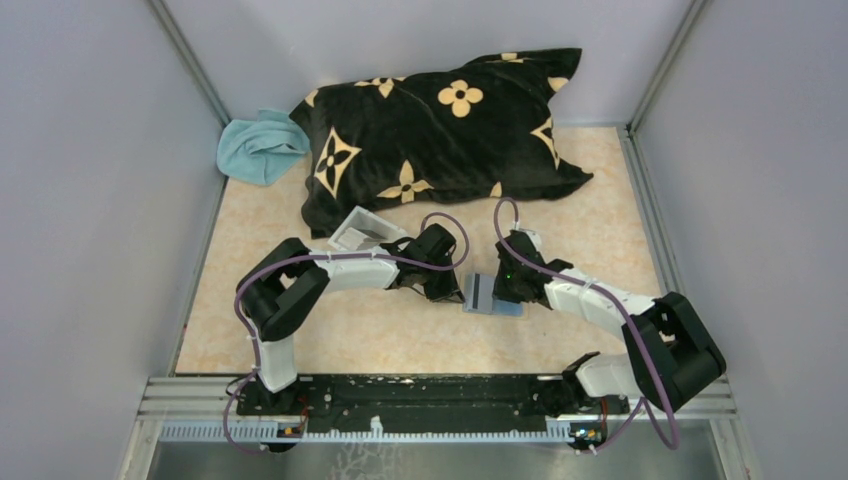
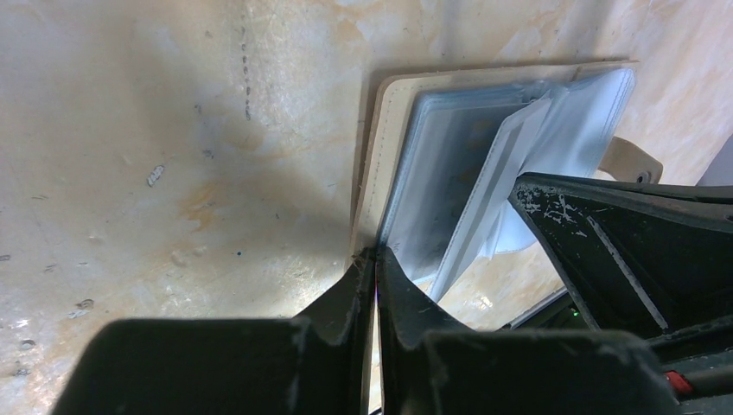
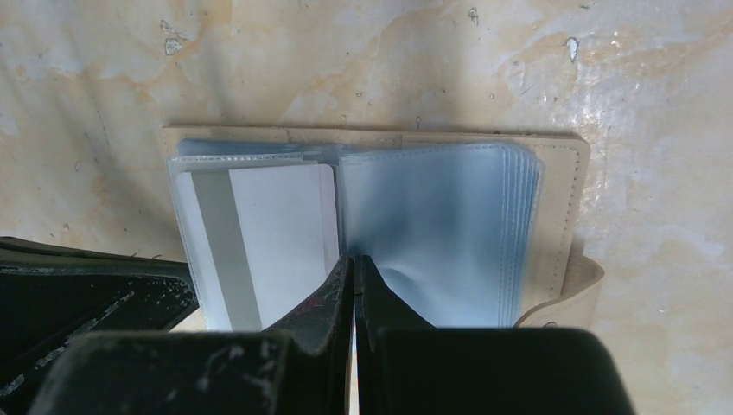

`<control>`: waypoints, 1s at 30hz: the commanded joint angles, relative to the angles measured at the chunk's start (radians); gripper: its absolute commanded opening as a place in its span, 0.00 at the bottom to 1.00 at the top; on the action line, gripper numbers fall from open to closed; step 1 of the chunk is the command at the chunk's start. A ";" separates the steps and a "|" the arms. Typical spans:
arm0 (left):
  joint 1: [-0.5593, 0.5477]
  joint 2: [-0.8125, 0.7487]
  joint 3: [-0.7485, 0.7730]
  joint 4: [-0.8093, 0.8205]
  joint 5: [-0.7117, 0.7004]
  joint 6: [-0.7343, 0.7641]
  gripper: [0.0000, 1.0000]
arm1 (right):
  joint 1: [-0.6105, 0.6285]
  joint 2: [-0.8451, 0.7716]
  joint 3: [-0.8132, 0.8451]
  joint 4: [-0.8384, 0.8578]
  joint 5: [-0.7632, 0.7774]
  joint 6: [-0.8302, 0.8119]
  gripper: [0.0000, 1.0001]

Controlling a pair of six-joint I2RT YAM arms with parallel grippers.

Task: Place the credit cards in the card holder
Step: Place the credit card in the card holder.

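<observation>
The tan card holder [image 1: 492, 296] lies open on the table between both grippers, its clear sleeves fanned out. A pale credit card [image 3: 259, 238] with a grey stripe sits at the left-hand sleeve [image 3: 183, 225]; whether it is fully inside I cannot tell. My left gripper [image 2: 377, 259] is shut on the edge of the holder's tan cover [image 2: 373, 164]. In the left wrist view one sleeve [image 2: 519, 164] stands lifted. My right gripper [image 3: 353, 261] is shut on a clear sleeve, its tip at the fold between the left page and the stack of sleeves [image 3: 441, 225]. The snap tab [image 3: 581, 290] sticks out at the right.
A clear shallow tray [image 1: 358, 230] lies just behind the left arm. A black pillow with tan flowers [image 1: 440, 130] fills the back, with a teal cloth [image 1: 258, 148] at its left. Grey walls close in both sides.
</observation>
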 commanded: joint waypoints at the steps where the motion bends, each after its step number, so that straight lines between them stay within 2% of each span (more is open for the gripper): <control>1: 0.002 0.122 -0.087 -0.231 -0.140 0.059 0.11 | 0.023 -0.002 0.022 0.054 -0.042 0.017 0.00; 16: 0.000 0.097 -0.099 -0.256 -0.169 0.050 0.11 | 0.041 0.003 0.049 0.061 -0.059 0.010 0.00; 22: 0.002 0.030 -0.117 -0.297 -0.232 0.025 0.21 | 0.046 0.014 0.055 0.060 -0.059 0.002 0.00; 30: 0.001 -0.025 -0.108 -0.343 -0.285 0.008 0.27 | 0.062 0.022 0.079 0.056 -0.056 -0.005 0.00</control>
